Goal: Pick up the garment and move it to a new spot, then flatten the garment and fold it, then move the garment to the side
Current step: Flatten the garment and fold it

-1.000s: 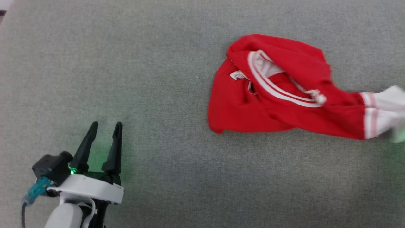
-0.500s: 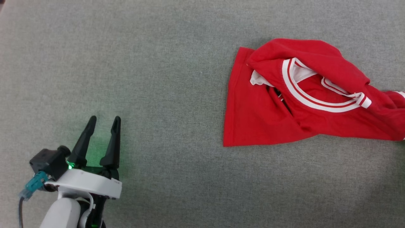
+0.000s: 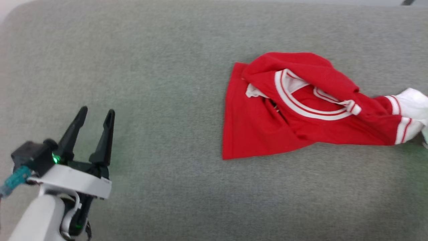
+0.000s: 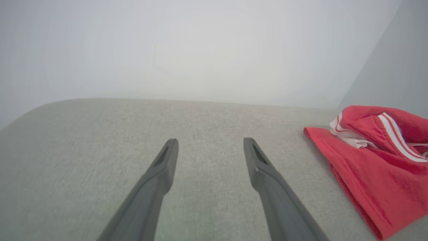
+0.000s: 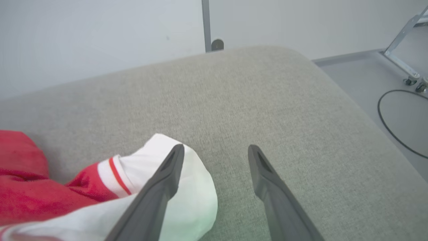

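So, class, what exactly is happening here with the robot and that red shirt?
A two-armed robot is working on a red jersey, which lies crumpled, not flattened or folded, on a grey padded surface. Its right hand stands open at the jersey's white sleeve, with nothing gripped between the fingers. Its left hand is open too, well away from the cloth, holding nothing.

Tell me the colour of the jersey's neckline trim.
Neckline trim: white with a red stripe, clearest in head view.
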